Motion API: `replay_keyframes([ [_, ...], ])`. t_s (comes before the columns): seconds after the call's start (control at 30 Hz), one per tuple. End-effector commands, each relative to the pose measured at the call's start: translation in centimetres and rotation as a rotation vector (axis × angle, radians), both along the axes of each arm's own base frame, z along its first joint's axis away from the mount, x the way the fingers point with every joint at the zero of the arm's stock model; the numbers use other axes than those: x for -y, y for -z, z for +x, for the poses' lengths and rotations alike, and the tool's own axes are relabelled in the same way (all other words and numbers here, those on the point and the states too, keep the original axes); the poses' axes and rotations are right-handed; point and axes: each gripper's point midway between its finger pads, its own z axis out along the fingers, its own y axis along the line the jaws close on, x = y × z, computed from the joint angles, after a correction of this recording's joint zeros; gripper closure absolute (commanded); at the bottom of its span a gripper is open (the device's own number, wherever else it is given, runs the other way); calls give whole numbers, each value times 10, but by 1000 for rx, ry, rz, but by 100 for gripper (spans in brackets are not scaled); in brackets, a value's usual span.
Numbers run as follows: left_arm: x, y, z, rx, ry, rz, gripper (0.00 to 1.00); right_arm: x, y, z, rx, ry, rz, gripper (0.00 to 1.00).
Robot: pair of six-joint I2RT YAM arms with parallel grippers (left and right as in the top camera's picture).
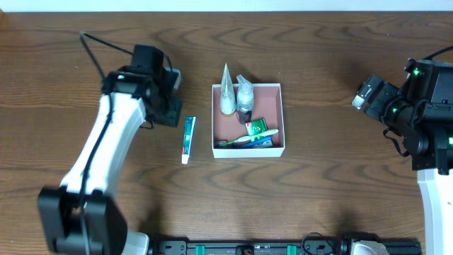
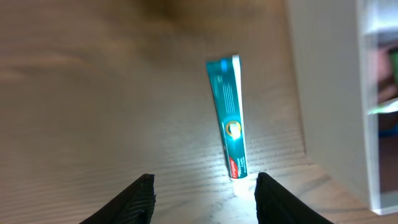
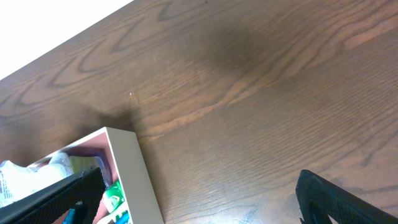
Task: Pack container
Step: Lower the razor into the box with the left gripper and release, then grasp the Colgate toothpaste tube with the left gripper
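The container [image 1: 282, 113], a square white-walled box with a pinkish floor, sits mid-table holding a white tube, a small clear bottle, a green packet [image 1: 255, 127] and a toothbrush. Its wall shows in the left wrist view [image 2: 323, 93] and the right wrist view [image 3: 134, 174]. A teal toothpaste tube [image 1: 187, 139] lies on the wood just left of it, also in the left wrist view [image 2: 227, 118]. My left gripper [image 2: 202, 199] is open and empty, hovering just left of the tube's far end. My right gripper [image 3: 199, 205] is open and empty, well to the right of the container.
The left arm [image 1: 106, 142] stretches from the front left toward the tube. The right arm [image 1: 417, 106] stands at the right edge. Bare wood lies between the container and the right arm.
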Motion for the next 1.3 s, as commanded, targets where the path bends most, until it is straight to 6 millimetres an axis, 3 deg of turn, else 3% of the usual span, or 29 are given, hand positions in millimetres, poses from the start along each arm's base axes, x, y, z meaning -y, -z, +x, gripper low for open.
replay_keyframes([
  [0.0,10,32,-7,-102,24,-33,47,2,-3,0,6,-4,-10,1],
  [0.23,9,84,-20,-248,41,-10,47,2,-3,0,6,-4,-10,1],
  [0.37,9,102,-27,-299,40,-7,49,2,-3,0,6,-4,-10,1],
  [0.83,41,104,-37,-321,103,-48,50,2,-3,0,6,-4,-10,1],
  [1.2,38,128,-46,-308,86,-47,49,2,-3,0,6,-4,-10,1],
  [1.27,37,130,-48,-310,86,-47,55,2,-3,0,5,-4,-10,1],
])
